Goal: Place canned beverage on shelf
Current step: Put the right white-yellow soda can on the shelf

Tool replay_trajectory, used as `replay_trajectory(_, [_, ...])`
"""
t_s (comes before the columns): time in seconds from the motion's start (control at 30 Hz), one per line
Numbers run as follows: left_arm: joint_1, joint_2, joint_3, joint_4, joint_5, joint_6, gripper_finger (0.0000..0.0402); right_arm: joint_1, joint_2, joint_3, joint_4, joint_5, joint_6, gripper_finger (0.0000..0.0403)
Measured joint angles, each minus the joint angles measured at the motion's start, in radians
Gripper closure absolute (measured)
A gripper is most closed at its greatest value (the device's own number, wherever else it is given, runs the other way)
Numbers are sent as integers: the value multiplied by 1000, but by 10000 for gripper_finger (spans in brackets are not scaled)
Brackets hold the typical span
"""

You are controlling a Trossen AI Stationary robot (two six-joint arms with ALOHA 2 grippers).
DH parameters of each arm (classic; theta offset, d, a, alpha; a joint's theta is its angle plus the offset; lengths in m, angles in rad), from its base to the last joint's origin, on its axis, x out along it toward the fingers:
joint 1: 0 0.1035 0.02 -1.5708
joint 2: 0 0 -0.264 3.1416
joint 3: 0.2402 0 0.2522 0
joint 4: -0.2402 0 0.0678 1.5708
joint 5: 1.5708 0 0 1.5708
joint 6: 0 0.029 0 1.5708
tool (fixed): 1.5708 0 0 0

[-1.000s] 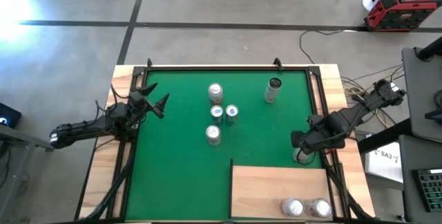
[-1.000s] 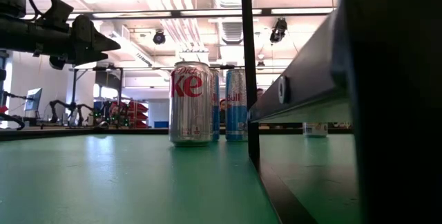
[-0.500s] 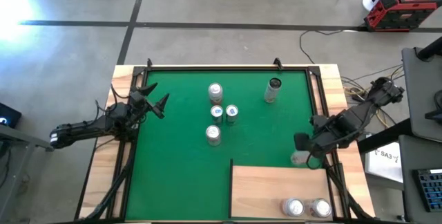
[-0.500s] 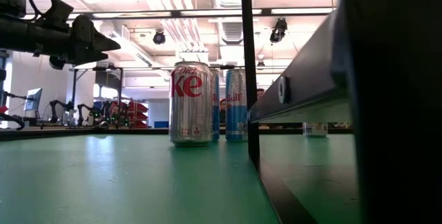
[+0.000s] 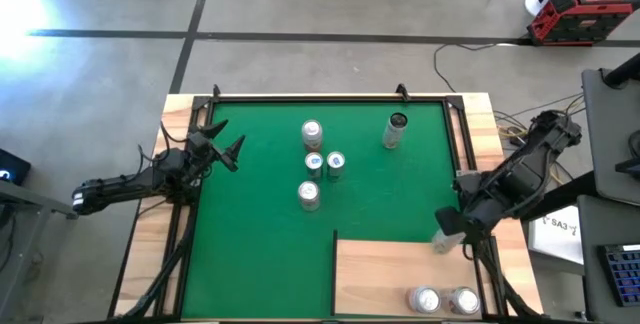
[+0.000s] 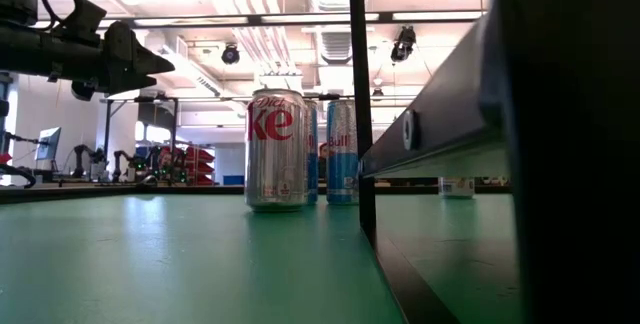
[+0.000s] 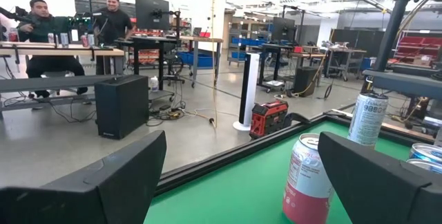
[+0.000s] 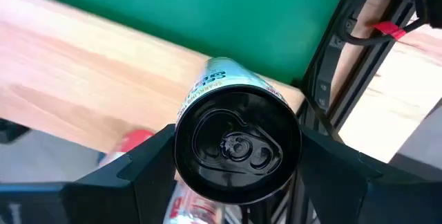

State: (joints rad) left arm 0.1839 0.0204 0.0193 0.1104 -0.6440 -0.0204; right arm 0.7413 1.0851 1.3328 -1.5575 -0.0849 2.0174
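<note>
The right gripper [image 8: 238, 156] clasped a silver black-topped can [image 8: 237, 143] over the pale wooden shelf [image 5: 385, 274]; lowering upright, beside the two standing cans [image 5: 445, 300], suited best.

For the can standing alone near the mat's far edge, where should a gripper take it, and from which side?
Likely around the upper body of the lone can, just under the rim, coming from above. It stands upright on the mat with open space all round, so the fingers can straddle its round sides. The right gripper already holds another can that way.
</note>
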Motion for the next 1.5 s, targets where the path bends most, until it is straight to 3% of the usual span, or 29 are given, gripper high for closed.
replay_trajectory(0.3, [0,0,0,0,0,0,38,99,97,36,1,5,38,149])
replay_trajectory(0.77, [0,0,0,0,0,0,38,239,179,40,44,42,242,149])
replay_trajectory(1.5, [0,0,0,0,0,0,38,240,264,130,45,112,152,149])
